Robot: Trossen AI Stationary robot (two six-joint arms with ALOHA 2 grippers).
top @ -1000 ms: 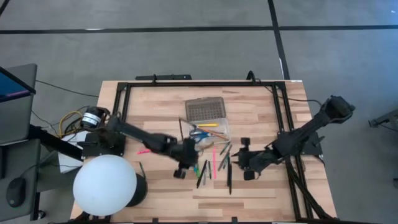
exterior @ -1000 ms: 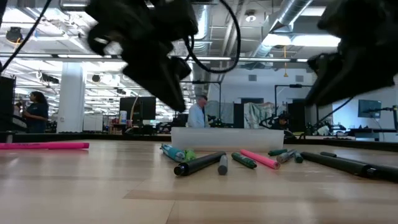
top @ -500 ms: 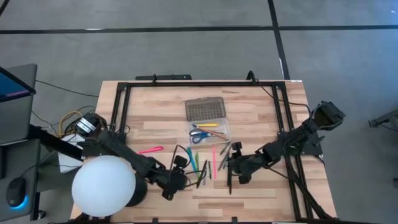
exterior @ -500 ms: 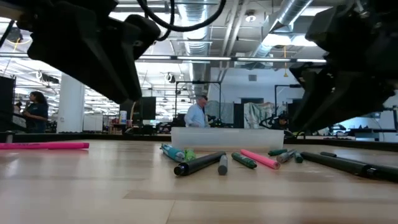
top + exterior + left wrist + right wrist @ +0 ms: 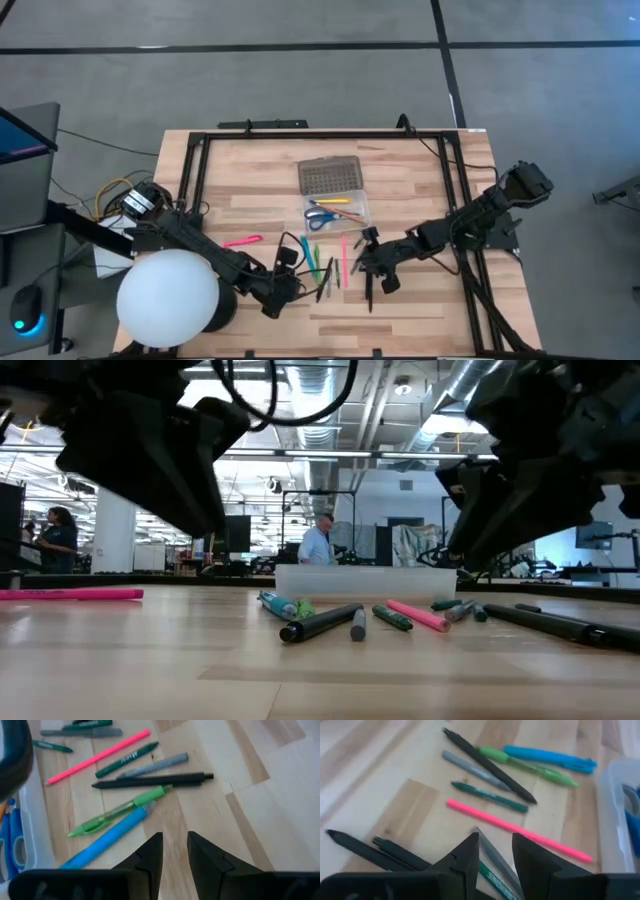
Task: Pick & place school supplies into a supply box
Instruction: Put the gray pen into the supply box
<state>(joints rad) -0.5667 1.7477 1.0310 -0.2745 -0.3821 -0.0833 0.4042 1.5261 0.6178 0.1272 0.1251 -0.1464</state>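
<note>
Right gripper [image 5: 372, 262] has shifted over the pens [image 5: 330, 270], hiding several.

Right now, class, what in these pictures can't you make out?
- Supply box contents: in the low view, its frosted wall hides them.
- Print on the green pen: too small in the left wrist view.
- Blue scissors: cut off by the right wrist view's edge.

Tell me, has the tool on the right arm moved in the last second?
Yes. In the overhead view the right tool has shifted left, away from the table's black frame rail and closer to the supply box.
</note>
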